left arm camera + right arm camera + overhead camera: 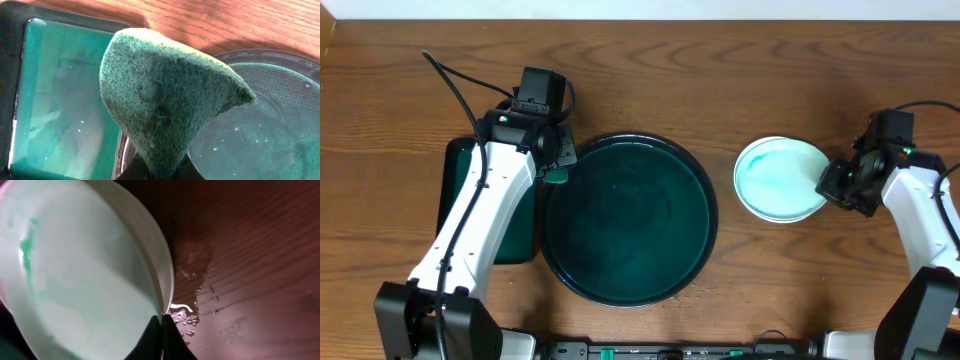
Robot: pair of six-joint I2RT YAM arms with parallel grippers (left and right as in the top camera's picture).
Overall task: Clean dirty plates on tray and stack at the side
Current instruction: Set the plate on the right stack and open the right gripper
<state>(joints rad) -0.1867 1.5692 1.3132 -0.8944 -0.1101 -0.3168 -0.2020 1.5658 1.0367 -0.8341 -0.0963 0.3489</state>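
Note:
The large round dark green tray lies at the table's middle with no plate on it; its wet surface also shows in the left wrist view. The pale mint plates sit stacked on the table to its right, the top one with teal smears. My right gripper is shut on the top plate's right rim. My left gripper is shut on a green scouring sponge and holds it over the round tray's upper-left rim. How many plates the stack holds is hidden.
A smaller rectangular dark green tray holding greenish water lies left of the round tray, partly under my left arm, and shows in the left wrist view. Water drops lie on the wooden table by the plate's rim.

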